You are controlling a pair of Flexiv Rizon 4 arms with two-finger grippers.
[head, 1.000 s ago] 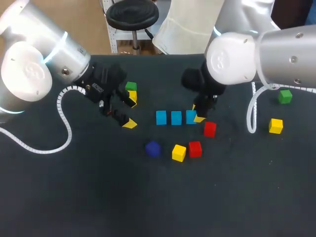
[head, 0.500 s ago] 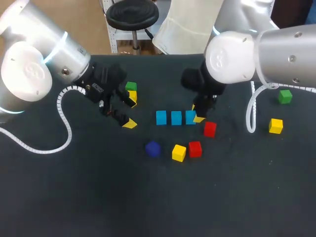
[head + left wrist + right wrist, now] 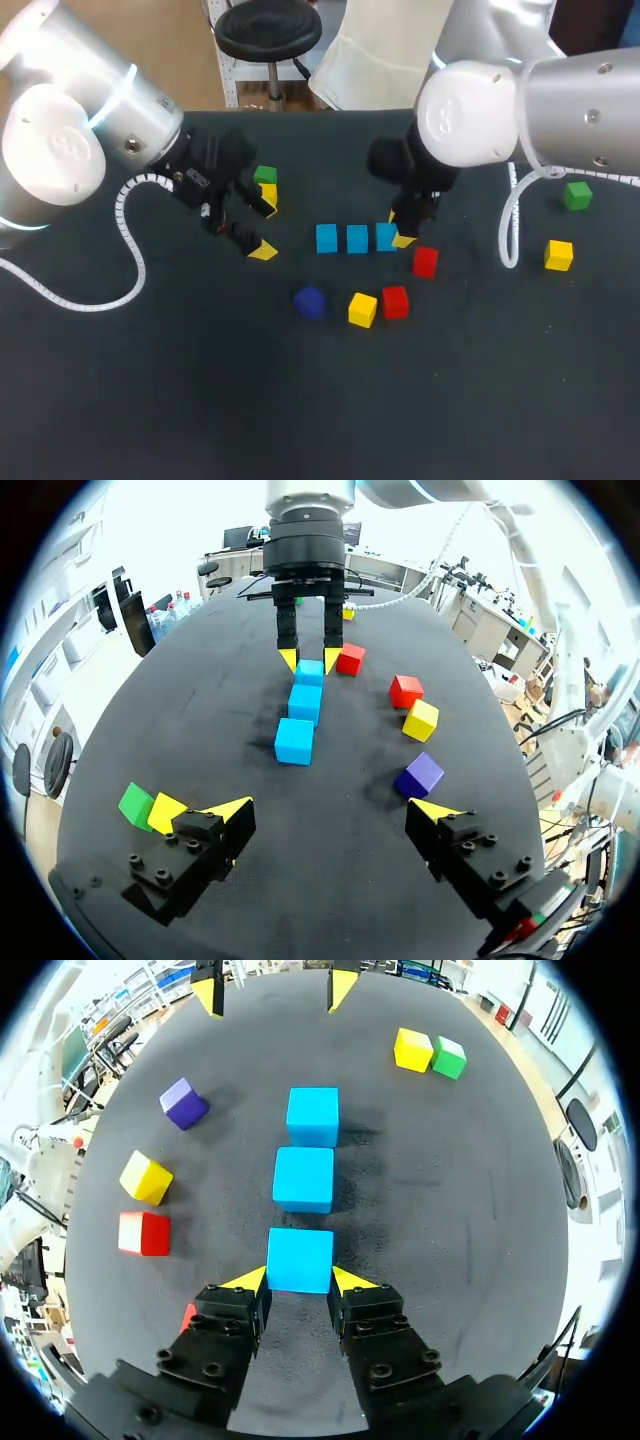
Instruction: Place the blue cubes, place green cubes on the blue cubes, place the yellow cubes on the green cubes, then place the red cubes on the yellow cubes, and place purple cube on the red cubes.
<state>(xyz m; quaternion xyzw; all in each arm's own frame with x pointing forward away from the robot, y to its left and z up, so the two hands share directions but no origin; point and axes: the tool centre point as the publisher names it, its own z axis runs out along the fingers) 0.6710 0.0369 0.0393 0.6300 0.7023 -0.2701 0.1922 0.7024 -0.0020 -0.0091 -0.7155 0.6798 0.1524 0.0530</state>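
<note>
**R gripper on end blue cube; L gripper wide open, holding nothing**

Right gripper (image 3: 299,1280) is low at the table (image 3: 300,400). Its yellow tips press both sides of the end blue cube (image 3: 300,1259), which sits on the surface. Left gripper (image 3: 333,810) is spread wide w/ nothing betw. its fingers. It faces down the row from the other end, apart from it.

Around: first red cube (image 3: 425,262) is just beside the R gripper, on the robot's side. Second red cube (image 3: 395,301), first yellow cube (image 3: 362,309) just beside it, and the purple cube (image 3: 309,301) lie nearer the robot than the row. First green cube (image 3: 265,175) and second yellow cube (image 3: 268,193) touch, close by the L gripper's far finger. Second green cube (image 3: 577,195) and third yellow cube (image 3: 558,255) sit well apart to the right, past the R arm's white cable (image 3: 510,235).

Axis: end, middle blue cube (image 3: 303,1179) and far blue cube (image 3: 312,1116) form one straight line w/ small gaps, faces square to it. The long axis runs left–right, gripper to gripper.

Edges: the row is mid-table, well apart from every edge. The touching green/yellow pair is near the far edge. The loose cubes are well apart from the near edge.
</note>
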